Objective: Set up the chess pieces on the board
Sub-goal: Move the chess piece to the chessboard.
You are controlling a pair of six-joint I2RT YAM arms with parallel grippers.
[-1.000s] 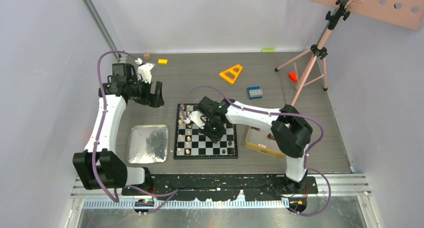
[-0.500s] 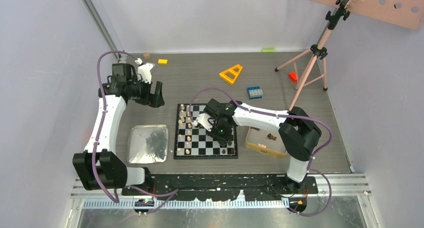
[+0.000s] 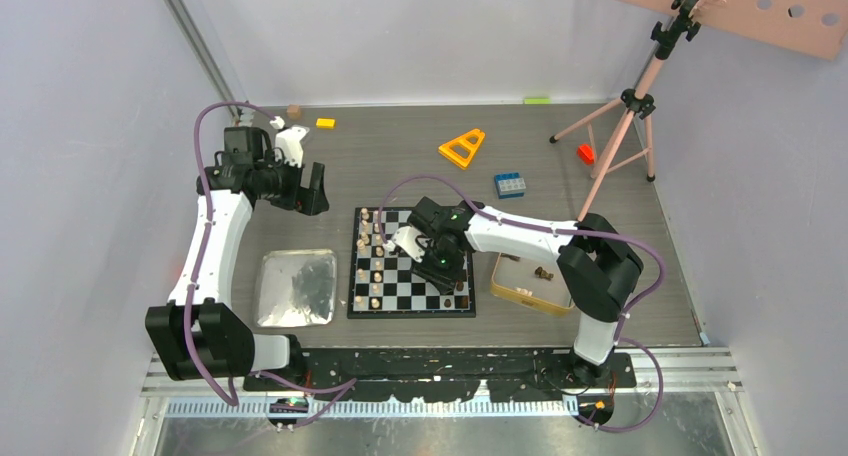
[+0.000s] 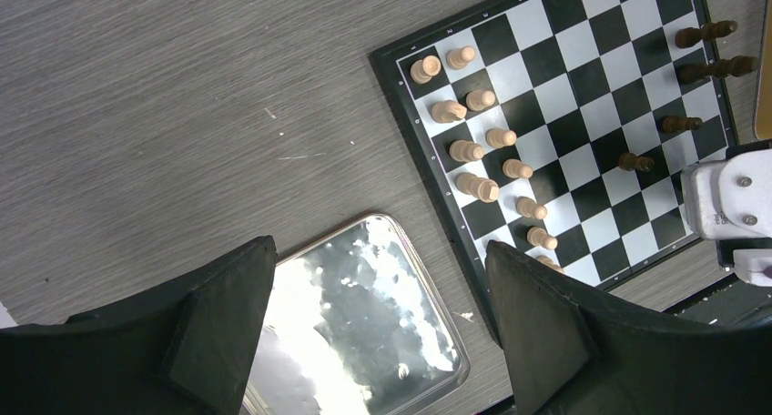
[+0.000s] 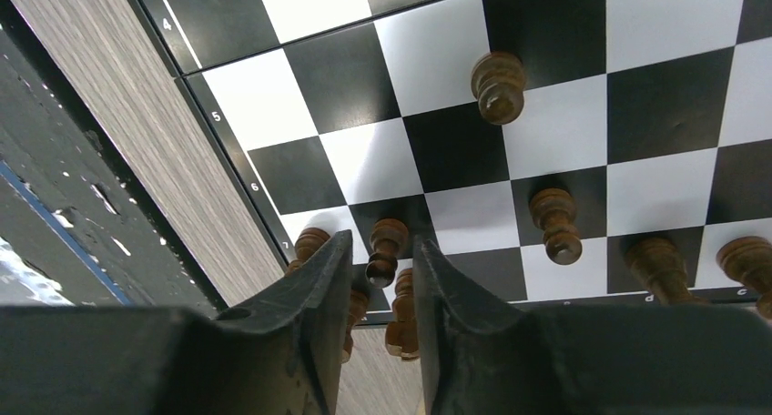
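At the near right corner of the board (image 5: 364,151), the right gripper (image 5: 380,251) has its fingers slightly parted either side of an upright dark brown pawn (image 5: 387,249), not squeezing it. The black border reads 4, 5, 6, 7 and d, c. The chess pieces are tiny turned wood: dark ones (image 5: 498,86) on the right, light tan ones (image 4: 481,187) in two columns on the left. Beyond the silver tray (image 3: 275,291), the left gripper (image 4: 380,249) hangs spread wide and empty

Tan pieces (image 4: 467,150) line one side of the board (image 4: 583,115), dark pieces (image 4: 634,162) the opposite.
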